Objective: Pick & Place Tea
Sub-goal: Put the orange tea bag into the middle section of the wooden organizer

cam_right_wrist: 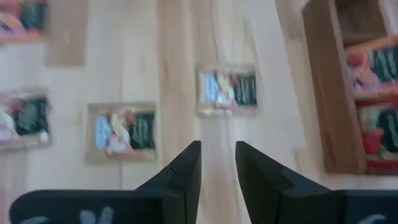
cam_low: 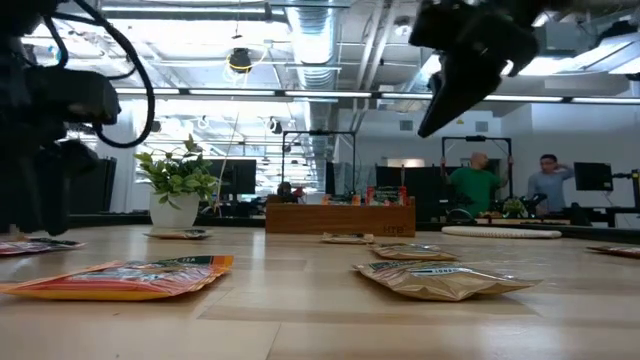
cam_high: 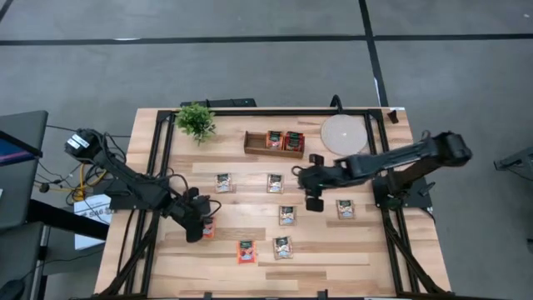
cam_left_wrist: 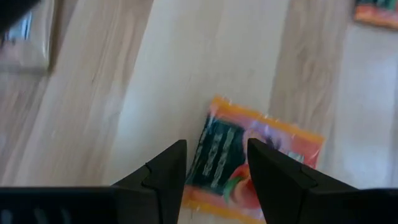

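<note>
Left gripper [cam_high: 202,228]: hung low over the bench [cam_high: 333,254] toward its left edge, fingers [cam_left_wrist: 163,171] apart with nothing between them, directly above a red-orange sachet [cam_left_wrist: 255,162] lying flat on the wood.
Right gripper [cam_high: 314,200]: was raised above the middle of the bench, fingers [cam_right_wrist: 186,168] a narrow gap apart and empty; a pale sachet [cam_right_wrist: 227,90] lay on the wood beyond their tips.
Tea on the bench: 5 pale sachets lay flat, well apart, across the middle, at [cam_high: 223,182], [cam_high: 275,183], [cam_high: 287,215], [cam_high: 346,208] and [cam_high: 282,247]; a second red-orange sachet [cam_high: 246,251] lay near the front edge, just beside the last pale one.
Tea in the tray: 2 red-orange sachets [cam_high: 283,140] sat in the wooden tray [cam_high: 254,143] near the back edge; the tray's left compartment held none.
Other things: a round pale disc [cam_high: 344,133] lay near the back right corner, a potted plant [cam_high: 196,121] near the back left corner.
Room: 2 people [cam_low: 510,185] stood far behind the bench.
</note>
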{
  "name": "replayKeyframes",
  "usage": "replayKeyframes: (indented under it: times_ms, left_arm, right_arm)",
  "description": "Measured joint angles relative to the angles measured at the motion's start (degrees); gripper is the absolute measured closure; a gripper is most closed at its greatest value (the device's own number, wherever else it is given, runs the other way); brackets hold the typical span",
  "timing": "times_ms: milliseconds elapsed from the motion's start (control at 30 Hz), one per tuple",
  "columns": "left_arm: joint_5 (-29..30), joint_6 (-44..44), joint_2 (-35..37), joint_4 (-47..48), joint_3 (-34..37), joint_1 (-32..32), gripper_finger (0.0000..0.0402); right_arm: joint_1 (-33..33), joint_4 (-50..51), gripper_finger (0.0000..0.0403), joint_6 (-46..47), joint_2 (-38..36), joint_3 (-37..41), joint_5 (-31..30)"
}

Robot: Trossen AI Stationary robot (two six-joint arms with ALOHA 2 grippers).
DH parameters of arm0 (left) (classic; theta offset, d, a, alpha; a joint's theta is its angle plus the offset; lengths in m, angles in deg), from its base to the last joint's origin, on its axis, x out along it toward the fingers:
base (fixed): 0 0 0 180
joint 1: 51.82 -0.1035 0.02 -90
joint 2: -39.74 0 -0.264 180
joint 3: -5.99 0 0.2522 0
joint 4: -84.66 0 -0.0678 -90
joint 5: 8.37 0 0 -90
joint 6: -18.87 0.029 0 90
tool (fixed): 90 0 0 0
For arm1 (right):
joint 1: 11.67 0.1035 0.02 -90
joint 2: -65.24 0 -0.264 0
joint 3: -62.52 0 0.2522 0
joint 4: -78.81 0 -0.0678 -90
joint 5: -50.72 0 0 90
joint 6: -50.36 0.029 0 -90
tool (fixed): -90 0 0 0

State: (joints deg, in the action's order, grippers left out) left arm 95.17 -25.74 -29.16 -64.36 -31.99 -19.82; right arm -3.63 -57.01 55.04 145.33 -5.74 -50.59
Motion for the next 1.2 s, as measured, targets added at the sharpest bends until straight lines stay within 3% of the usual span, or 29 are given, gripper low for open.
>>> replayKeyframes:
  times_ms: [167, 400, 800, 1000, 1200]
  left_arm:
    - [-0.85, 0.28, -0.24, 5.74, -3.09, -1.98, 0.024]
    - [-1.95, 1.52, -0.89, 8.02, -4.71, -4.05, 0.024]
    - [-7.14, 1.79, -6.65, 7.97, -5.07, -6.46, 0.024]
    - [-7.05, 1.91, -8.48, 8.2, -5.27, -6.52, 0.024]
    - [-6.15, 3.17, -8.69, 11.34, -8.01, -6.55, 0.0274]
  right_arm:
    - [1.02, -13.71, 0.031, -0.02, -5.93, 10.35, 0.07]
    - [0.99, -25.58, 0.031, 0.01, -10.52, 20.15, 1.41]
    - [0.99, -38.32, 0.031, 0.41, -10.36, 27.69, 4.03]
    - [1.01, -39.69, 0.031, 1.39, -10.36, 28.44, 4.07]
    - [1.34, -40.34, 0.031, 1.93, -10.36, 28.44, 4.11]
